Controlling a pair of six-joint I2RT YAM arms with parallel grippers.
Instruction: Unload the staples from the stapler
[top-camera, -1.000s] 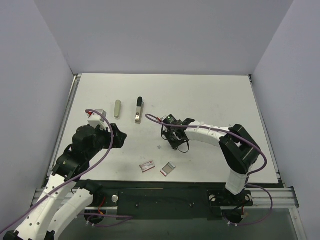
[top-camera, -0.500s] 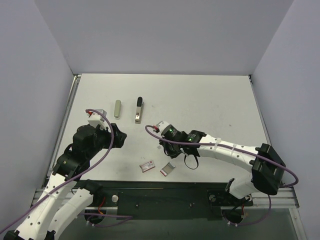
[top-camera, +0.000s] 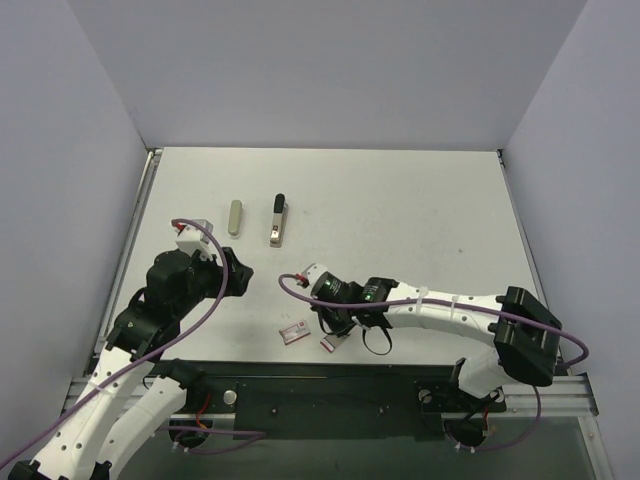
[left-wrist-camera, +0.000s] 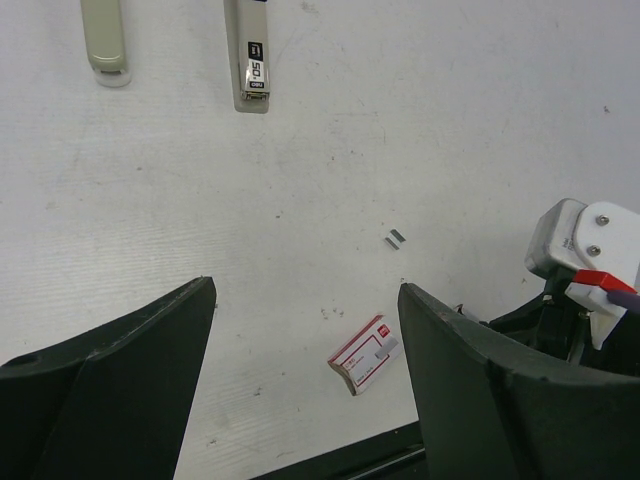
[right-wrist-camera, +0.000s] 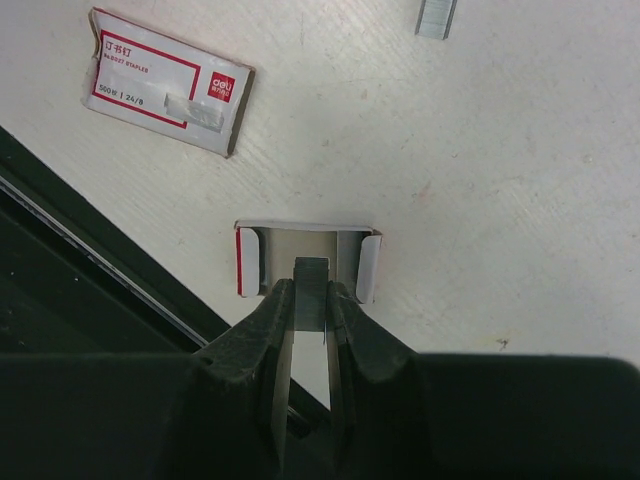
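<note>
The stapler (top-camera: 277, 220) lies at the back left of the table, silvery-beige with a black far end; it also shows in the left wrist view (left-wrist-camera: 249, 60). My right gripper (right-wrist-camera: 310, 288) is shut on a short strip of silvery staples (right-wrist-camera: 312, 272) and holds it just over the small open grey box (right-wrist-camera: 350, 245); in the top view it is near the table's front edge (top-camera: 333, 322). A second tiny strip of staples (right-wrist-camera: 436, 15) lies loose on the table and shows in the left wrist view (left-wrist-camera: 395, 238). My left gripper (left-wrist-camera: 305, 290) is open and empty, hovering at the left (top-camera: 240, 278).
A red-and-white staple box (top-camera: 294, 332) lies left of the open grey box (top-camera: 336, 340), close to the table's front edge; it shows in both wrist views (left-wrist-camera: 365, 353) (right-wrist-camera: 168, 80). A beige bar (top-camera: 234, 217) lies left of the stapler. The black rail runs just beyond the front edge.
My right arm has swung from the table's middle toward the front edge, carrying the staple strip to the open grey box. The left arm has not moved.
</note>
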